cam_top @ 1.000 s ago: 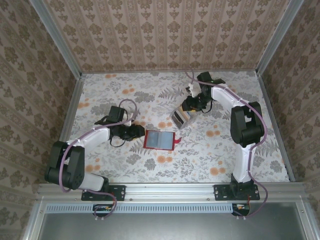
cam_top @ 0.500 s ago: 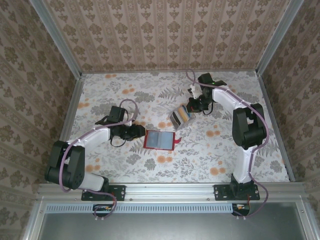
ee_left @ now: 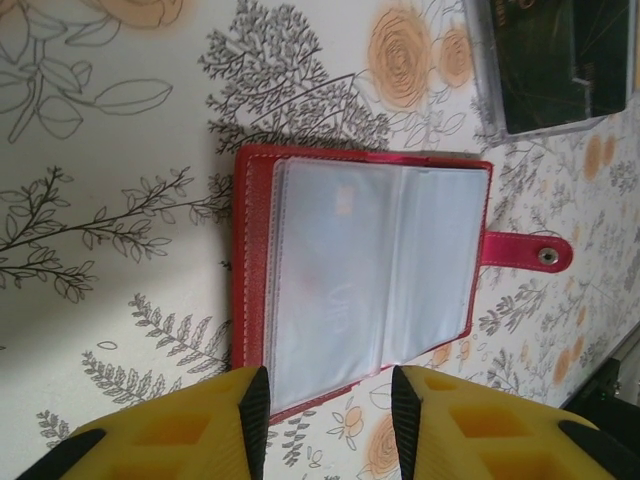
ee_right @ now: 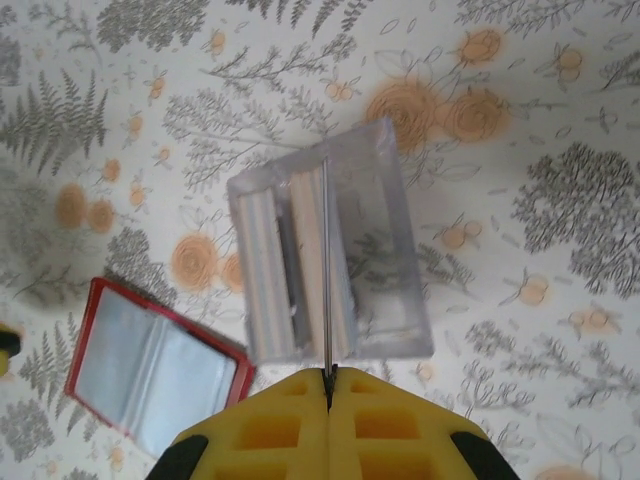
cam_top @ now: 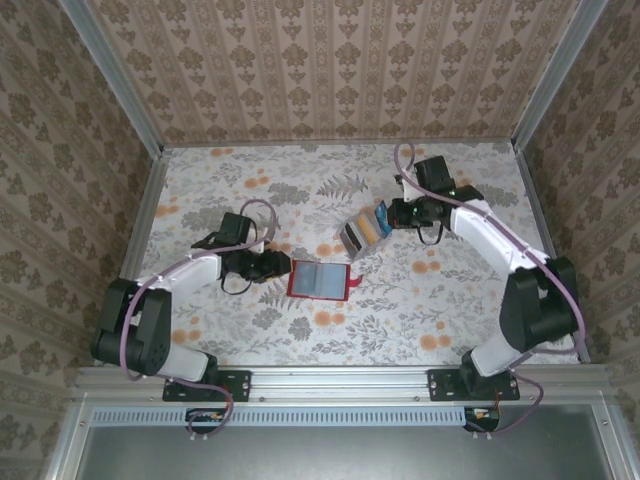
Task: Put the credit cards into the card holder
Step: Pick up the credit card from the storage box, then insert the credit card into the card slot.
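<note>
The right arm (cam_top: pixel 490 232) has swung outward. The right gripper (ee_right: pixel 328 380) clamps a thin credit card (ee_right: pixel 326 270), held edge-on. The left gripper (ee_left: pixel 328 400), fingers apart, straddles the near edge of the open red card holder (ee_left: pixel 360 270), which lies flat on the table (ee_left: pixel 100 100).

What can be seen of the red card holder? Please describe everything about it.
The card holder lies open and flat on the flowered table. Its cover looks like red leather with pale stitching. Inside are greyish clear plastic pockets, apparently empty. A red tab strap with a metal snap sticks out from one side. The left fingers stand apart at another of its edges; whether they touch it I cannot tell.
</note>
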Controlling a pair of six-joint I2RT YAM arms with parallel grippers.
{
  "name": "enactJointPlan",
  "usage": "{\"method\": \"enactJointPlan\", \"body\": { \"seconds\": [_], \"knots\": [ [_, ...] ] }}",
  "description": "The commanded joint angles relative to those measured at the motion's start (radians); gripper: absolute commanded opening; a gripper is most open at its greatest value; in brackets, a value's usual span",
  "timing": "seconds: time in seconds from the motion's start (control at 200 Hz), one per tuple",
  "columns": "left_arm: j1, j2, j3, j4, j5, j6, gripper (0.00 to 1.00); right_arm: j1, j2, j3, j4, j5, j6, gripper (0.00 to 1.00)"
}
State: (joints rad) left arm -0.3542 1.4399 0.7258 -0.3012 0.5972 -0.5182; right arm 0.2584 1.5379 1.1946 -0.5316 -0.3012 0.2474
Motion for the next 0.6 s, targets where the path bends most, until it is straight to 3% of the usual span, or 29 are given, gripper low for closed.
{"method": "enactJointPlan", "body": {
  "seconds": [0.0, 0.14, 0.23, 0.33, 0.595],
  "knots": [
    [-0.01, 0.032, 0.035, -0.048, 0.002, 0.046, 0.4, 0.057, -0.108, -0.119, 0.071, 0.003, 0.157, 0.0],
    [-0.013, 0.071, 0.043, -0.071, 0.002, 0.078, 0.41, 0.18, -0.223, -0.29, 0.22, -0.053, 0.339, 0.0],
    [-0.015, 0.101, 0.044, -0.069, 0.004, 0.078, 0.41, 0.241, -0.226, -0.405, 0.412, -0.129, 0.496, 0.0],
    [-0.025, 0.124, 0.056, -0.066, 0.011, 0.078, 0.41, 0.289, -0.16, -0.471, 0.599, -0.232, 0.583, 0.0],
    [-0.031, 0.14, 0.054, -0.085, -0.021, 0.096, 0.38, 0.298, 0.077, -0.438, 0.686, -0.376, 0.611, 0.0]
  ]
}}
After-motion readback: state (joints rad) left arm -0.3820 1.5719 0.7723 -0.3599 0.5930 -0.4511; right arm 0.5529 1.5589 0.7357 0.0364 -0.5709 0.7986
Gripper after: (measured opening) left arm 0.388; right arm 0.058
